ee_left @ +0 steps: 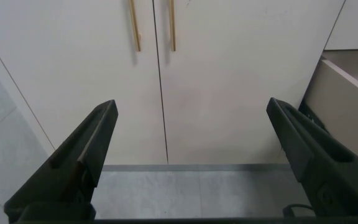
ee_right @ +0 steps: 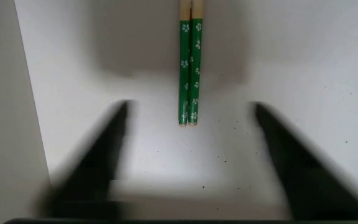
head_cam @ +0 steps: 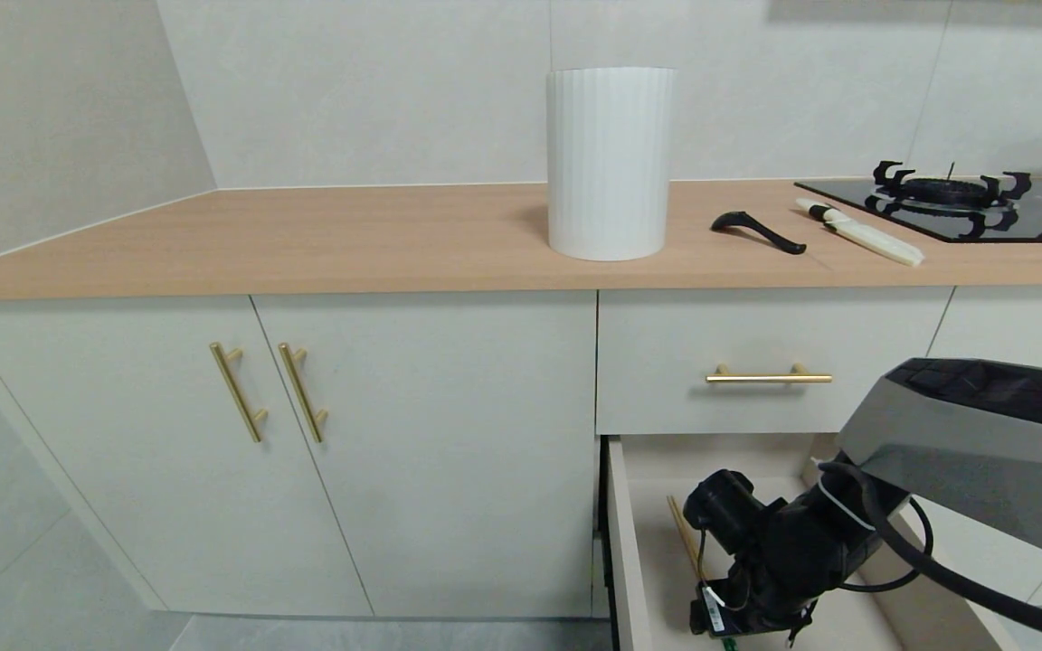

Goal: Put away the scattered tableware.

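- The right pincer (ee_right: 191, 146) is hanging spread inside one open drawer (head_cam: 629, 542), just by two green chopsticks (ee_right: 189, 62) lying side by side on its floor.
- The left pincer (ee_left: 191, 109) is gaping, facing two doors (ee_left: 229, 74).
- One white canister (head_cam: 609, 163), one black scoop (head_cam: 756, 231) and one knife (head_cam: 860, 232) are sitting on the table (head_cam: 349, 235).

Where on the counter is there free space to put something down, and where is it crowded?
The long bare stretch of countertop from the left wall corner to the white ribbed canister is free. Crowded: between canister and hob, where a black spoon and a knife lie.
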{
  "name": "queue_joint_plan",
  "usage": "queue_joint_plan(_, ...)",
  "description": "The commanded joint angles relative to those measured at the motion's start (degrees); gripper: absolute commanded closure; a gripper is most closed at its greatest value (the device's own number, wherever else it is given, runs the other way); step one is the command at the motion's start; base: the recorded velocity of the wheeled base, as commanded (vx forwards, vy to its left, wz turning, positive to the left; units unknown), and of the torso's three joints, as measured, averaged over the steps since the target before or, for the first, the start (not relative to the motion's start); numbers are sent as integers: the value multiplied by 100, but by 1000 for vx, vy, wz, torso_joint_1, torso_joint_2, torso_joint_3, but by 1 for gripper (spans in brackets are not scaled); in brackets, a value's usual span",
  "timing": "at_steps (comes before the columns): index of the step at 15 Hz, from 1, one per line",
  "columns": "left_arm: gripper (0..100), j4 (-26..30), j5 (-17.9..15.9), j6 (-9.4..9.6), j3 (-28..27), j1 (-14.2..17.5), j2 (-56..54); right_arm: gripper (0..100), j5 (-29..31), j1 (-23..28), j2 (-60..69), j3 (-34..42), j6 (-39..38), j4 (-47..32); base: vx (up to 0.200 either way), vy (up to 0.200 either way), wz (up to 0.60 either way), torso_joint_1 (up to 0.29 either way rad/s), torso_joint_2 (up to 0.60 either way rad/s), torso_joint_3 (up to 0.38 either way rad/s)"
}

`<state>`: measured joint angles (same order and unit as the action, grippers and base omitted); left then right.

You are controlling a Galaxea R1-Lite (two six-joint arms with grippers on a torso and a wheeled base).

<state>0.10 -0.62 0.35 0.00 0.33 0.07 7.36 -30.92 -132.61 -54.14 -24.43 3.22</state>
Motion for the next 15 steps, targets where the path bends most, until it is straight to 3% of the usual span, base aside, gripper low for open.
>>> queue_joint_plan(1, 0, -1, 1, 0, 0, 2, 1, 0, 2, -2, 16, 0, 0, 3, 0, 0, 0, 0, 0, 0)
queue_joint_plan(6, 0, -1, 1, 0, 0, 2, 1, 0, 441, 94, 332, 61, 0, -32, 0, 0, 0, 0, 0, 0)
queue_joint_plan(12, 0, -1, 1, 0, 0, 2, 1, 0, 521, 543, 2169, 518, 325, -49, 0, 0, 0, 0, 0, 0)
queue_joint_plan(15, 0, -1, 1, 0, 0, 2, 1, 0, 477, 965, 3611, 756, 958, -76, 0, 0, 0, 0, 0, 0)
